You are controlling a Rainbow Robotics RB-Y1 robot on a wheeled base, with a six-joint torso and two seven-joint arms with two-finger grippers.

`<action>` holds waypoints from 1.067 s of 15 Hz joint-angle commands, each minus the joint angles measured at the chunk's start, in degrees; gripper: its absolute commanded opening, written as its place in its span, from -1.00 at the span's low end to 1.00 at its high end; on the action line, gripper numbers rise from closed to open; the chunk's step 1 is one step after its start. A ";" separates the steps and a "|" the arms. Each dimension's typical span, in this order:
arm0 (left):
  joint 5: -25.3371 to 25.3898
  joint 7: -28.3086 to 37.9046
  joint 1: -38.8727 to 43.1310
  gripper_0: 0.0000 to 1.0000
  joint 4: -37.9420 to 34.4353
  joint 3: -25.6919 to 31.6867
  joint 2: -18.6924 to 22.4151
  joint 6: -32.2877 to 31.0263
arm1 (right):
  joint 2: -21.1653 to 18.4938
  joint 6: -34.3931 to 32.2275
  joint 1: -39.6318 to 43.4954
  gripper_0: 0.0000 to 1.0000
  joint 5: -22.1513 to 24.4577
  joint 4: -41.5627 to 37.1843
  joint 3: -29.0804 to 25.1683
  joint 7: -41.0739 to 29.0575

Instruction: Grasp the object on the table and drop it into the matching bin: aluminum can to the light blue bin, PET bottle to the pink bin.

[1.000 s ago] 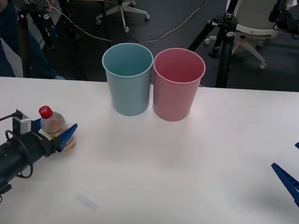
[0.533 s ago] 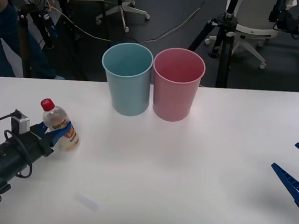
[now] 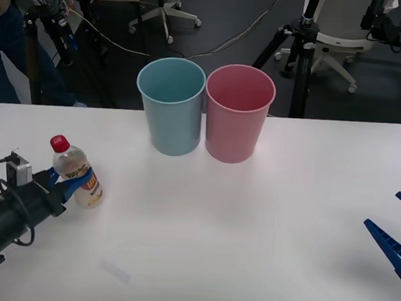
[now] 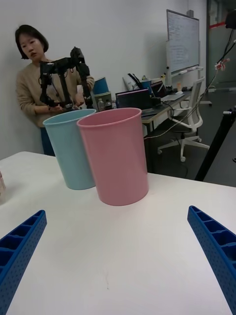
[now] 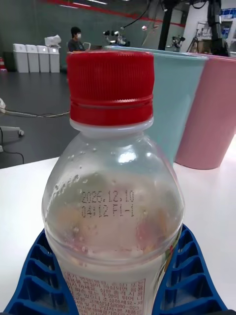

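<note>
The PET bottle (image 3: 75, 174), small and clear with a red cap and a yellow-red label, stands nearly upright at the left of the white table (image 3: 264, 231). My left gripper (image 3: 73, 183) is shut on its lower body. In the left wrist view the blue fingers (image 5: 194, 275) press against both sides of the bottle (image 5: 110, 197). The light blue bin (image 3: 170, 107) and the pink bin (image 3: 237, 115) stand side by side at the table's far middle, to the right of the bottle. My right gripper (image 3: 383, 210) waits open at the right edge, with the bins ahead of it.
Tripods and office chairs stand on the floor beyond the table's far edge. A small pale scrap (image 3: 116, 271) lies near the front left. Bare tabletop stretches between the bottle and the bins. A person (image 4: 37, 83) stands behind the table, holding a black robot arm.
The bottle sat partly hidden behind my left fingers, then leaned left. Now it is more upright and has shifted left with the gripper, as the arm drew back. The right arm has not moved.
</note>
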 commanded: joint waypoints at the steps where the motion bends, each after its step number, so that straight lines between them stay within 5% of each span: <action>1: -0.02 1.74 4.68 -1.00 -6.49 0.06 1.07 -0.08 | 0.00 0.00 0.00 1.00 0.00 0.00 0.00 0.00; 9: -6.97 23.45 13.38 -1.00 -29.87 0.15 6.87 -0.61 | 0.00 0.00 0.00 1.00 0.00 0.00 0.00 0.00; 16: -10.48 31.44 8.29 -1.00 -38.83 0.06 9.33 -0.52 | 0.00 0.00 0.00 1.00 0.00 0.00 0.00 0.00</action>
